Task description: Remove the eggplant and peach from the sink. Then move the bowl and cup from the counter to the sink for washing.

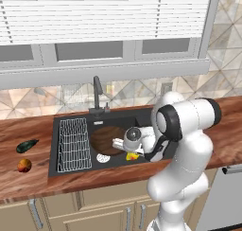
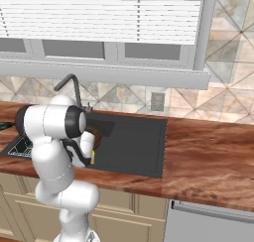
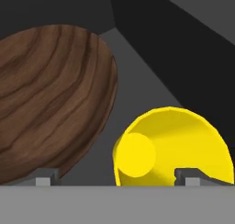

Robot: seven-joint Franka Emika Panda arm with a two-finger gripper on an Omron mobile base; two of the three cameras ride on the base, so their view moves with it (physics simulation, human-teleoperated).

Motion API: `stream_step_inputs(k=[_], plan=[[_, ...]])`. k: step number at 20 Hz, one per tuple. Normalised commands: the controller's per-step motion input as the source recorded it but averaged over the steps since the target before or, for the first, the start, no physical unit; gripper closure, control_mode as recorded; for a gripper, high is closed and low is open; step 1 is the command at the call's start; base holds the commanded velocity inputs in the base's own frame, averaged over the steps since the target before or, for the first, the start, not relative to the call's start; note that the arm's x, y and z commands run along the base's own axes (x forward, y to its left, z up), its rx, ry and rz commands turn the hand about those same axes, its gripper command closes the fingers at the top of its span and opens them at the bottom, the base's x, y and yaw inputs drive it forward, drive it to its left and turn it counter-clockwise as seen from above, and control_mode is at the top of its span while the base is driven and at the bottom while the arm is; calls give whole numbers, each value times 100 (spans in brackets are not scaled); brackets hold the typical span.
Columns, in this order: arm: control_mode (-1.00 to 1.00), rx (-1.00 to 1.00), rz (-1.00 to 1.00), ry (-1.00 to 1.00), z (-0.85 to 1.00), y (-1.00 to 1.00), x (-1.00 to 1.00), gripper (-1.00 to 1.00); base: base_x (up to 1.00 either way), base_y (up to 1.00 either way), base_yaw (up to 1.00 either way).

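Yellow, smooth and cylindrical, the cup (image 3: 170, 147) stands upright on the dark floor of the sink (image 1: 142, 117). In my hand view its open mouth faces me, so I look straight into it and see the paler round bottom at the far end. From the left base view just a sliver of it shows below my wrist, with a touch of red at its edge.

My gripper (image 3: 119, 178) hangs right over it with the fingers spread wide apart and nothing clamped between them. One fingertip (image 3: 189, 176) sits in front of the cup's lower rim, the other stands off to the side, in front of the edge of the bowl (image 3: 50, 99). Whether that fingertip touches the cup I cannot tell.

The bowl is wide, shallow and brown with a strong wood grain. It rests in the basin just beside the cup, very close to it; I cannot tell whether they touch. In the left base view it lies between the wire rack (image 1: 73, 145) and my wrist, with the silver drain (image 1: 103, 157) just in front of it and the faucet (image 1: 98, 96) behind.

Out on the wooden counter (image 1: 28, 130) left of the sink lie the dark, tapered eggplant (image 1: 26, 146) and, nearer the front edge, the round orange-red peach (image 1: 24, 165), well apart from my gripper.
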Motion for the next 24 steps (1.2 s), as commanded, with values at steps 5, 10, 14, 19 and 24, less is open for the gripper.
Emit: stream_step_inputs(k=[5, 10, 14, 19, 24], plan=[[-100, 0, 0, 0, 23, 0, -5, -100, 0, 0, 0], [-100, 0, 0, 0, 29, 0, -1, -100, 0, 0, 0], [-100, 0, 0, 0, 31, 0, -3, -100, 0, 0, 0], [-100, 0, 0, -1, 35, 0, -2, -100, 0, 0, 0], [-100, 0, 0, -1, 38, 0, -5, -100, 0, 0, 0]])
